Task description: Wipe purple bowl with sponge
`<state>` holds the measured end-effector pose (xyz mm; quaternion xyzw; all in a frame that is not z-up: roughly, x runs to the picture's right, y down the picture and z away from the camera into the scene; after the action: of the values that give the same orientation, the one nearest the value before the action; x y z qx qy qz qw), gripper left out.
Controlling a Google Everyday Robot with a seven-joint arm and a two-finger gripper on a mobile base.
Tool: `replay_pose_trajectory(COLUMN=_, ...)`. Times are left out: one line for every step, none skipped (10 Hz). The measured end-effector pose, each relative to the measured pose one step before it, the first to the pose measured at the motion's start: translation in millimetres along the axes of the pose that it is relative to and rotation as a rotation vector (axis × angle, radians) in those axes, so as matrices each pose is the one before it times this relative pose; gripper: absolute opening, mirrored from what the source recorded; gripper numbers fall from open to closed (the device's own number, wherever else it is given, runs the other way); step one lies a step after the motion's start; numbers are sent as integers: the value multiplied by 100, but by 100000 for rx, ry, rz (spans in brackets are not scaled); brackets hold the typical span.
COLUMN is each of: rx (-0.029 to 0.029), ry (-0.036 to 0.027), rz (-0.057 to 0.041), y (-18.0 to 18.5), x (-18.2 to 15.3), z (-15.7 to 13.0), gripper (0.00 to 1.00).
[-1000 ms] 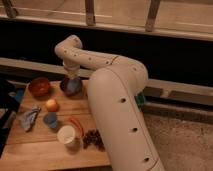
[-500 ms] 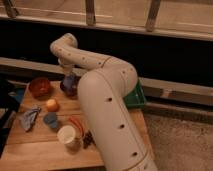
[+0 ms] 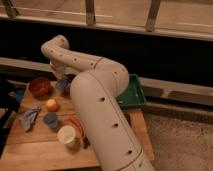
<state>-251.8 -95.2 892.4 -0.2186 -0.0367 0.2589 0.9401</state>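
Pincer [image 3: 62,82] over purple bowl [image 3: 69,80], seemingly gripping its rim; opening unclear.

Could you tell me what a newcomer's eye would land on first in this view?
The big white arm fills the middle, reaching over the wooden table. Its gripper is at the table's far edge, over the purple bowl, beside the red-orange bowl. A green tray sits to the right.

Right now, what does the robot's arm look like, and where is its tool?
The arm is thick, rounded and off-white, built of tube-like sections with bulging joints and small dark dots along its shell. No cables or markings show. The tool is darker, at the table's far edge, over the purple bowl.
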Motion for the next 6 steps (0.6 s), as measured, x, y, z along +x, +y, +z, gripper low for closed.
replay_pose_trajectory(rx=725, ry=1794, rz=764, y=-89, x=1364, z=-446, gripper=0)
replay_pose_trajectory(rx=873, ry=1280, rz=712, y=-324, x=1312, z=-402, gripper=0)
replay_pose_trajectory(rx=1489, ry=797, rz=786, y=-847, x=1747, z=-580, gripper=0)
replay_pose_trajectory(rx=969, ry=62, rz=401, y=-661, x=832, z=-314, gripper=0)
replay_pose_trajectory(rx=976, ry=-605, rz=102, y=-624, x=400, z=-291, gripper=0)
replay_pose_trajectory(rx=637, ry=-952, rz=-613, y=-424, x=-128, z=-164, gripper=0)
